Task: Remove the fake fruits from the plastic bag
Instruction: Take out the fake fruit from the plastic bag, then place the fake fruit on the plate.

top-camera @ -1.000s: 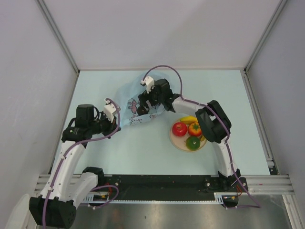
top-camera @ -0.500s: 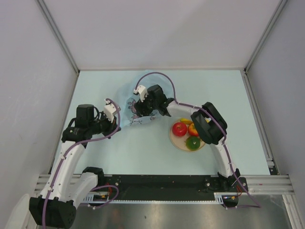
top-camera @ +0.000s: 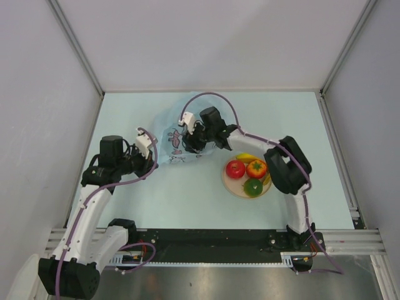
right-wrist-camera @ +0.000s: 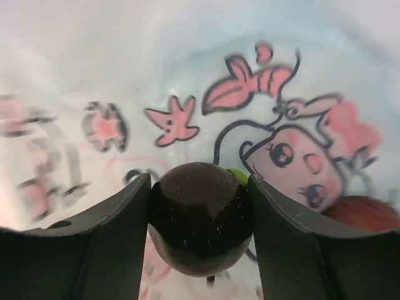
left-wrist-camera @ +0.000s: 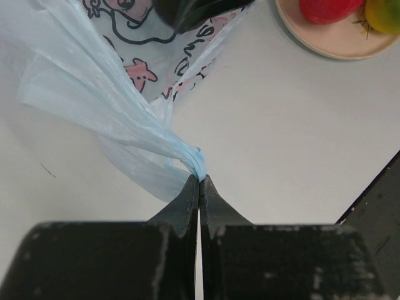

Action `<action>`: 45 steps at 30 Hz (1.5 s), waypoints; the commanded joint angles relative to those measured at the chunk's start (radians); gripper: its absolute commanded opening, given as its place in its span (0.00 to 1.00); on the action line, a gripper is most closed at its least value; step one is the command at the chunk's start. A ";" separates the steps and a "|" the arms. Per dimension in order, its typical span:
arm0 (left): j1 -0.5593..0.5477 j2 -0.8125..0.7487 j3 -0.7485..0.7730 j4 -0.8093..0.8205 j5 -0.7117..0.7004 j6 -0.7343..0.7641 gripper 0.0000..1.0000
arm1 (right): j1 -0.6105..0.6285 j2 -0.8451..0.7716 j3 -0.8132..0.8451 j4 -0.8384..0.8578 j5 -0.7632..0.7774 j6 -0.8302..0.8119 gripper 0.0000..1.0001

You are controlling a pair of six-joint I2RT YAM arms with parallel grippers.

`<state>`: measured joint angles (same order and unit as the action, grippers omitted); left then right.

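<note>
The crinkled translucent light-blue plastic bag (top-camera: pixel 170 128) lies on the pale table (top-camera: pixel 206 200), left of centre. We see its long axis running on a diagonal, from a twisted corner at the near left up toward the far right. Its white panel of pink-and-black cartoon prints faces up, and the wide end faces the right arm.

The left gripper (top-camera: pixel 154 162) is clenched on that near-left corner. In the left wrist view its jaws meet with no gap (left-wrist-camera: pixel 199 185), and the bag (left-wrist-camera: pixel 94 75) is bunched into a thin twist right at their tips.

The right gripper (top-camera: pixel 187 144) reaches into the bag from the right. In its wrist view the printed plastic (right-wrist-camera: pixel 275 94) fills the background all around. Its jaws stand partly apart with a dark purple round plastic fruit (right-wrist-camera: pixel 200 215) between them, and each finger (right-wrist-camera: pixel 119 219) lies against a side of it, so we read this as a grasp. A sliver of green (right-wrist-camera: pixel 236 176) shows just behind the fruit, and a blurred reddish round shape (right-wrist-camera: pixel 365 214) sits at the lower right; we cannot tell what either is.

Right of the bag, apart from it, a round beige plate (top-camera: pixel 227 183) holds a red apple (top-camera: pixel 235 169), an orange fruit (top-camera: pixel 256 169), a green fruit (top-camera: pixel 253 186) and a yellow banana (top-camera: pixel 247 157).
</note>
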<state>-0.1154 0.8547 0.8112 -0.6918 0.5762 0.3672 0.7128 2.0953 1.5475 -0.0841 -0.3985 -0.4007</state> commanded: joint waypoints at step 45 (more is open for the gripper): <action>0.066 -0.128 0.086 0.103 0.050 -0.103 0.00 | 0.418 -1.206 -1.158 -0.030 0.538 -0.802 0.45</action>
<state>-0.0666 0.7334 0.8837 -0.5949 0.5903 0.2874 1.1576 0.8631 0.4110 -0.2939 0.1101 -1.1751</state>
